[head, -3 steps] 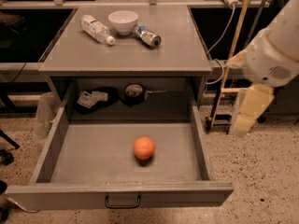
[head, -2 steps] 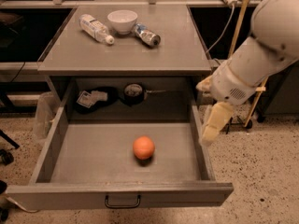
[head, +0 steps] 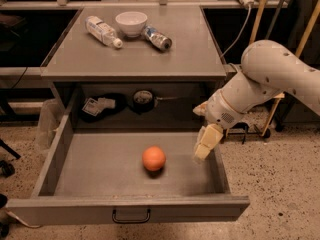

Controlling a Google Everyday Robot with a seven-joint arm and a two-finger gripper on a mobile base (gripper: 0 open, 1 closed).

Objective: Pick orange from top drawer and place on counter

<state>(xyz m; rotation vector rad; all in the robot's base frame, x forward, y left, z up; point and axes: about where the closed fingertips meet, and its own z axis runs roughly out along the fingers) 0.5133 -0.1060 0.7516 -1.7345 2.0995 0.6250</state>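
The orange lies on the grey floor of the open top drawer, a little right of its middle. My gripper hangs from the white arm over the drawer's right side, to the right of the orange and apart from it, pointing down. It holds nothing. The counter is the grey cabinet top above the drawer.
On the counter's far part lie a clear plastic bottle, a white bowl and a can on its side. Dark items sit on the shelf behind the drawer. Poles and a cable stand at the right.
The arm has swung left and down from beside the cabinet, bringing the gripper over the drawer's right side, closer to the orange. The orange has not moved.
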